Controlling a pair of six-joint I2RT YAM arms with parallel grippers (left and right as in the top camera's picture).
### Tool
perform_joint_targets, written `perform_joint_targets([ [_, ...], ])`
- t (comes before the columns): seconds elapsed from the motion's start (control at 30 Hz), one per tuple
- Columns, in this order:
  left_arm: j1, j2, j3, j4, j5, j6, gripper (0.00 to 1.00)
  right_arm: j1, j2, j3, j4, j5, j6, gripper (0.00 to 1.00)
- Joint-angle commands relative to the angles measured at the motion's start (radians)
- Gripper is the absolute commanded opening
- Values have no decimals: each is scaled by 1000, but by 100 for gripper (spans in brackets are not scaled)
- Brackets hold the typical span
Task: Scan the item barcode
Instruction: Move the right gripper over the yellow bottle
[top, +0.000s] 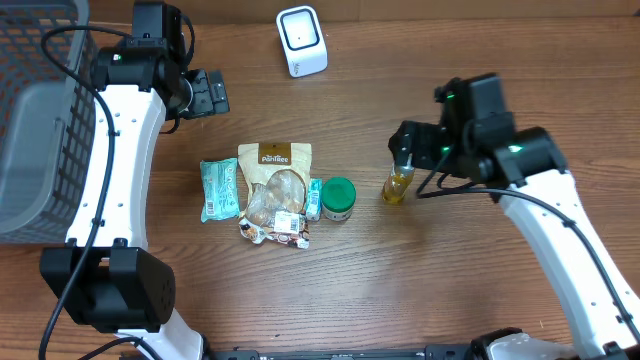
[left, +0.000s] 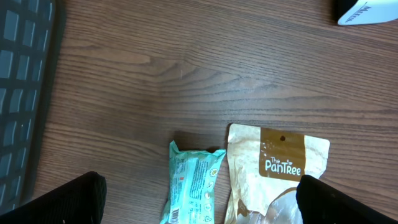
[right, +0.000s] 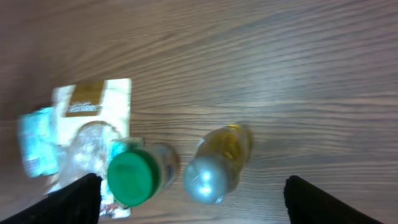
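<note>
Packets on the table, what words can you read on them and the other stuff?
"The PanTree": on the brown pouch.
Teal packet: print too small to read.
White scanner: lettering cut off, unreadable.
Bottle and jar: blurred, nothing readable.

- left arm (top: 112, 150) reaches straight forward, wrist bent toward the middle
- left gripper (top: 220, 93) points almost straight down, jaws spread wide
- right arm (top: 560, 215) angles forward and inward
- right gripper (top: 402, 145) points down and left, fingers (right: 68, 202) wide apart
</note>
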Motion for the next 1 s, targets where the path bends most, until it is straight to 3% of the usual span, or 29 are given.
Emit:
perform_joint_targets([
  [0.0,-6,-8,12,0,2,-3,100,48,49,33,-8,200,68,93],
  [0.53,-6,-8,12,0,2,-3,100,111,214,25,-61,175,130,95],
  [0.67,-6,-8,12,0,2,-3,100,119,227,17,-62,179,130,91],
  [0.77,-6,-8,12,0,2,-3,99,119,227,17,-58,179,130,78],
  [0.97,-6,-8,12,0,2,-3,99,119,231,17,-91,179,130,77],
])
